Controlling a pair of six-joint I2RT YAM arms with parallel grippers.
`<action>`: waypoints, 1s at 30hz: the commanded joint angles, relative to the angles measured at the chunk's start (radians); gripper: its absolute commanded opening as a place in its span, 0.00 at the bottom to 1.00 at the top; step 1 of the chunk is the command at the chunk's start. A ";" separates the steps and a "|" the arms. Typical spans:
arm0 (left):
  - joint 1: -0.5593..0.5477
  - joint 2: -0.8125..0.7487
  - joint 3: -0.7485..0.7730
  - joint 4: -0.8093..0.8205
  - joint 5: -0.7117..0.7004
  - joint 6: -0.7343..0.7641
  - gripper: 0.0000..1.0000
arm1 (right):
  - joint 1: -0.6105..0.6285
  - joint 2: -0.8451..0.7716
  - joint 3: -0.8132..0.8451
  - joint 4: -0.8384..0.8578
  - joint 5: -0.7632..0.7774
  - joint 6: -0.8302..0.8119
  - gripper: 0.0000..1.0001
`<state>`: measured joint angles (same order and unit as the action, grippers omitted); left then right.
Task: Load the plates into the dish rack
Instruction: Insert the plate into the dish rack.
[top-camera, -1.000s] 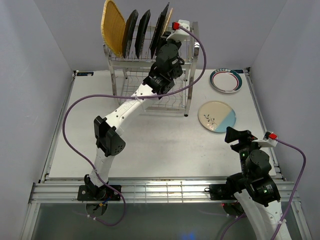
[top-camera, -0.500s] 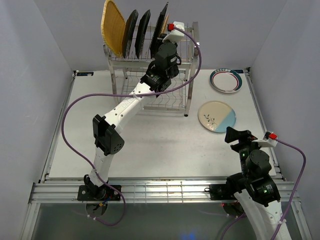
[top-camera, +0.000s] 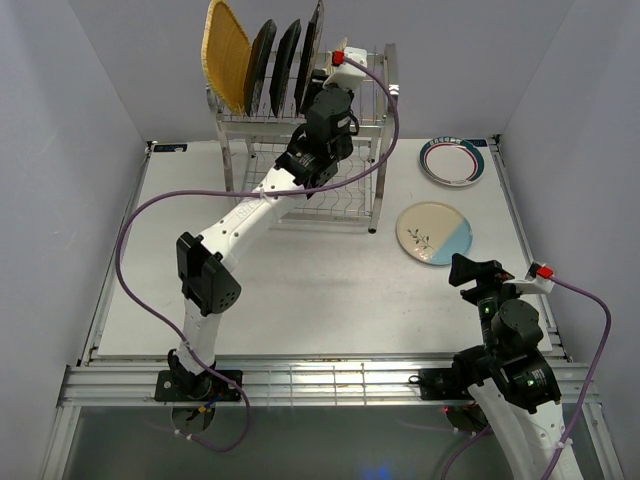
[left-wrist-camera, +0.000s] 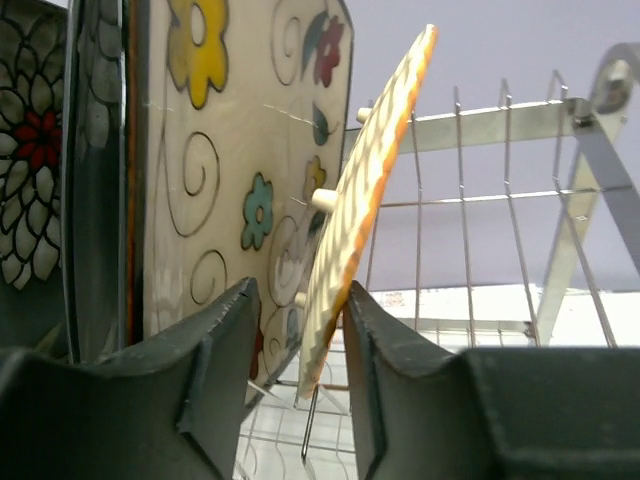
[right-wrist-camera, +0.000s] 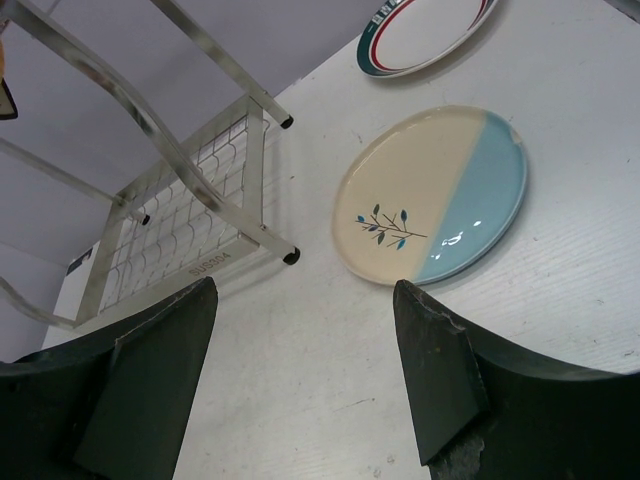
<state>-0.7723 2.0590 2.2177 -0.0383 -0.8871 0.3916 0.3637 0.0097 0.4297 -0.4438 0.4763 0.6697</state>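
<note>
Woven plate (left-wrist-camera: 370, 190) stands on edge in the top tier of the dish rack (top-camera: 340, 205), tilted, its top leaning away from the cream floral plate (left-wrist-camera: 230, 150) in the next slot. Left gripper (left-wrist-camera: 298, 330) straddles its lower edge: jaws partly apart, a clear gap on the floral-plate side, the other finger (left-wrist-camera: 375, 340) at or against the plate, so it is not clamped. One finger sits in the narrow space between the woven and floral plates. Black flowered plate (left-wrist-camera: 30, 190) is just past the floral one. Upright rack wires stand close on the woven plate's far side.

Top view: another woven plate (top-camera: 225, 55) at the rack's left end, dark plates between it and the arm. Two round plates lie flat on the table (top-camera: 300, 290) right of the rack: teal-rimmed plate (top-camera: 453, 160) farther back, cream-blue plate (top-camera: 434, 232) nearer. Right gripper (right-wrist-camera: 305, 370) hangs over the table near the cream-blue plate, jaws wide, nothing in them.
</note>
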 joint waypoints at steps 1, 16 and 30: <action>0.005 -0.164 -0.053 0.003 0.023 -0.046 0.52 | -0.003 -0.073 0.007 0.053 -0.011 -0.016 0.77; -0.094 -0.387 -0.289 0.120 0.007 -0.005 0.75 | -0.003 -0.054 0.001 0.065 -0.024 -0.019 0.77; -0.104 -0.452 -0.293 -0.112 0.270 -0.152 0.26 | -0.003 -0.053 0.003 0.068 -0.028 -0.019 0.77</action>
<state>-0.8730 1.5696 1.8492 -0.0288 -0.6846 0.2729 0.3637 0.0097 0.4290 -0.4213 0.4488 0.6621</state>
